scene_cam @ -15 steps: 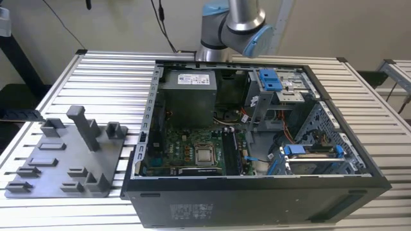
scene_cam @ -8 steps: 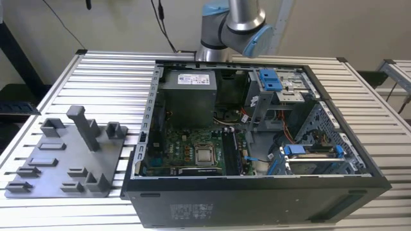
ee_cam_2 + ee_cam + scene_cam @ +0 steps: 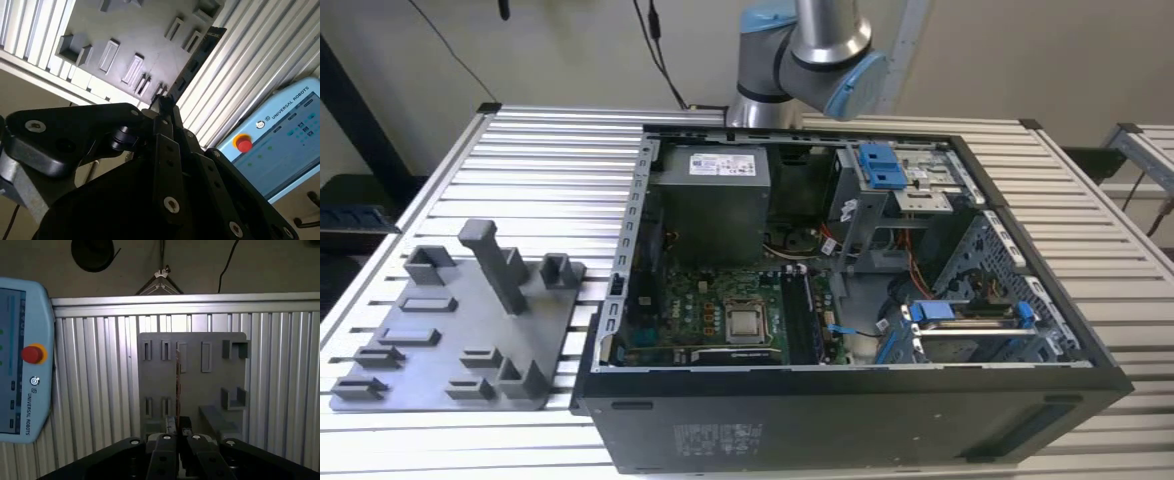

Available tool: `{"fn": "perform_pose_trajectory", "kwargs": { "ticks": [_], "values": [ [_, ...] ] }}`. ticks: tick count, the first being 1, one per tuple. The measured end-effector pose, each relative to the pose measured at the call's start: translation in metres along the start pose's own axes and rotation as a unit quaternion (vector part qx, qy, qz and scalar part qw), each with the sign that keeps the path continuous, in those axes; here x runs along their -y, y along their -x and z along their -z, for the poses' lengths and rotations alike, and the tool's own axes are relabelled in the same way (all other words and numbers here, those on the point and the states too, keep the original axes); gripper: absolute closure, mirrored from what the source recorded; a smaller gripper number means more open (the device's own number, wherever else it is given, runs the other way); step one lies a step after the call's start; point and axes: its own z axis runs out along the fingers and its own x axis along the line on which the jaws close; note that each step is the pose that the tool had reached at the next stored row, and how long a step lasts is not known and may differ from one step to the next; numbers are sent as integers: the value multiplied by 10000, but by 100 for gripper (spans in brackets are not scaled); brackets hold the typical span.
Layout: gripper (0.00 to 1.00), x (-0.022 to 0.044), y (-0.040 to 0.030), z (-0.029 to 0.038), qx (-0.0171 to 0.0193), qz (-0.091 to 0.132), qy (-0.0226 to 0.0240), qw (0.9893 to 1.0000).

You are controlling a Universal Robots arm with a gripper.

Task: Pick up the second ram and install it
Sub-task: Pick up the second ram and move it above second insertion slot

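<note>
Second ram point(image 3: 192, 62), a long, thin dark stick with small black chips, is pinched at one end by the jaws of the gripper point(image 3: 164, 101) and juts out over the grey tray point(image 3: 210, 385) with upright posts. In the exterior view that tray lies at lower left on the ribbed metal worktop point(image 3: 547, 160), just beside the open computer case point(image 3: 854, 300). A pale blue control tablet point(image 3: 280, 140) with a red button is close by.

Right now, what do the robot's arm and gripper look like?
The arm is a silver-grey tube with rounded joints capped in light blue. The gripper is black, built of angular linked bars studded with silver screw heads.
</note>
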Motion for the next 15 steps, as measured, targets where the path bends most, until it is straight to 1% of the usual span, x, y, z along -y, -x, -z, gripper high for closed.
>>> {"fn": "perform_pose_trajectory", "kwargs": {
  "ticks": [3, 5, 9, 15],
  "values": [
    [86, 25, 1, 0, -1, 0, 0, 10000],
    [86, 83, 4, -3, -1, 0, 5, 10000],
    [86, 242, 11, -11, -2, 1, 19, 10000],
    [86, 505, 22, -24, -2, 8, 40, 10000]
  ]
}}
